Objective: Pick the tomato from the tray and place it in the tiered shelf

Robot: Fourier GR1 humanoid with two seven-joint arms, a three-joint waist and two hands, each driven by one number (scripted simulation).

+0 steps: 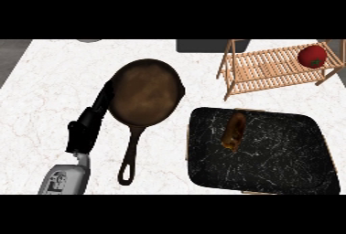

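The red tomato (313,56) rests on the slatted top of the wooden tiered shelf (267,64) at the back right. No hand touches it. In front of the shelf lies the black marbled tray (283,155), holding only a brown elongated food piece (234,132). My left hand (88,123) stands at the left with its fingers straight, pointing up along the left rim of a skillet. The right hand does not show.
A dark cast-iron skillet (145,93) lies at the centre left, its handle (128,160) pointing toward me. A dark object (209,45) sits at the back edge of the white marble counter (40,91).
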